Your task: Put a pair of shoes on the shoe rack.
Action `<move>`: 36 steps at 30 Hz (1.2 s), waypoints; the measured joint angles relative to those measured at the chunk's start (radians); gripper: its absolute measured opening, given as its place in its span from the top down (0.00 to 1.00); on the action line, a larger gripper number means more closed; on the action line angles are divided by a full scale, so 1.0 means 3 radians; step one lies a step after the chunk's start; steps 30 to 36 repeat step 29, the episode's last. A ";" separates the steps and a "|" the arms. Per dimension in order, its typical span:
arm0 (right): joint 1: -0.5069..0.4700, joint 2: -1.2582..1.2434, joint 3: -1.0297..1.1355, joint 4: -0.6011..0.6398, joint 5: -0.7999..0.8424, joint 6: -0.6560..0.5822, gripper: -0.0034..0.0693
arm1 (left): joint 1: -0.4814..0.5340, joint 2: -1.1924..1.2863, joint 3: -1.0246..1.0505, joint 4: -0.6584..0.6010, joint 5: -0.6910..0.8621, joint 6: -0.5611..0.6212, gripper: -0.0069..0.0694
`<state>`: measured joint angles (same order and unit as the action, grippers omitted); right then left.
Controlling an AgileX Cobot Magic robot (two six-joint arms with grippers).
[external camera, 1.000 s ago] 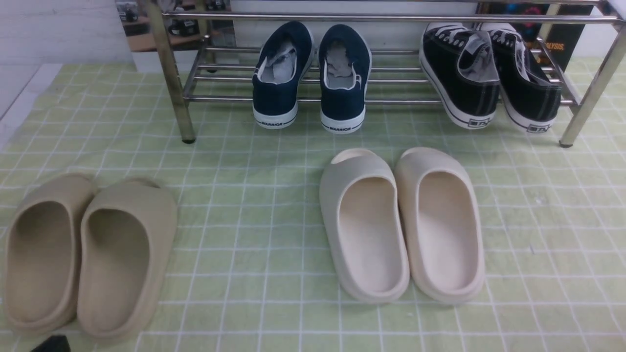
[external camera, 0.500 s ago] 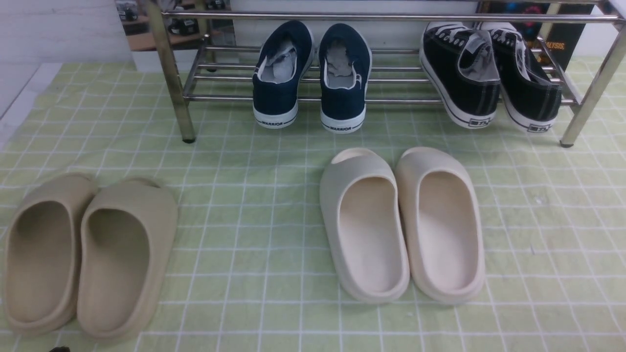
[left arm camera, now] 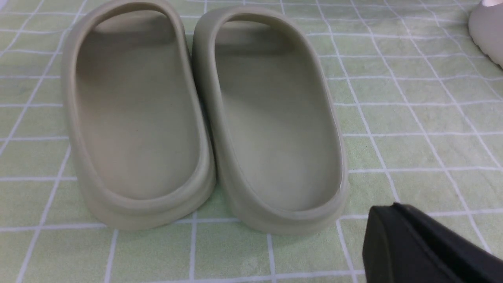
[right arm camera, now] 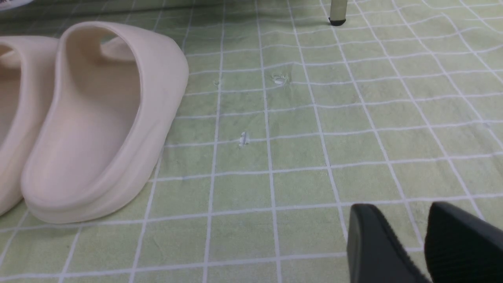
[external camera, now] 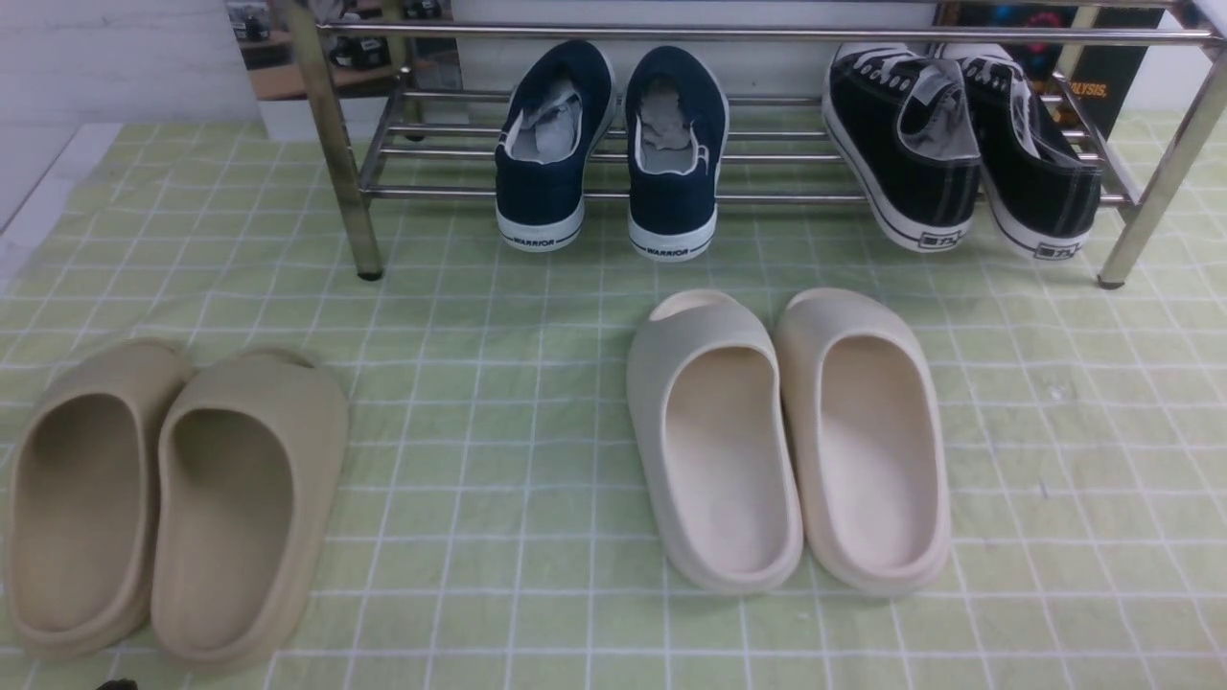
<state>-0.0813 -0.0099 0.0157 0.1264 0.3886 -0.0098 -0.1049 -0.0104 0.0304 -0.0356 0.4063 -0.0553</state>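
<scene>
The pair of navy slip-on shoes, left (external camera: 548, 144) and right (external camera: 674, 153), rests on the lower bars of the chrome shoe rack (external camera: 767, 35), heels toward me and hanging over the front bar. No gripper touches them. Only a black tip of my left gripper (external camera: 115, 684) shows at the front view's bottom edge. In the left wrist view it (left arm camera: 387, 214) shows as one dark mass with a seam, empty, near the tan slides. My right gripper (right arm camera: 402, 212) hovers low over the cloth, a narrow gap between its fingers, empty.
A pair of black lace-up sneakers (external camera: 906, 144) sits at the rack's right end. Cream slides (external camera: 714, 441) lie mid-cloth, also in the right wrist view (right arm camera: 102, 118). Tan slides (external camera: 240, 508) lie at the near left, also in the left wrist view (left arm camera: 137, 118). A rack leg (right arm camera: 338, 11) stands ahead.
The black tip of my left gripper has dropped lower at the front view's bottom left edge. The shoes and slides have not moved.
</scene>
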 joint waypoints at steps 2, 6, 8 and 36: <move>0.0000 0.0000 0.0000 0.0000 0.0000 0.0000 0.62 | 0.0000 0.0000 0.0000 0.0000 0.0000 0.0000 0.92; 0.0000 0.0000 0.0000 0.0000 0.0000 0.0000 0.62 | 0.0000 0.0000 0.0000 0.0000 0.0000 0.0000 0.92; 0.0000 0.0000 0.0000 0.0000 0.0000 0.0000 0.62 | 0.0000 0.0000 0.0000 0.0000 0.0000 0.0000 0.91; 0.0000 0.0000 0.0000 0.0000 0.0000 0.0000 0.62 | 0.0000 0.0000 0.0000 0.0000 0.0001 0.0000 0.89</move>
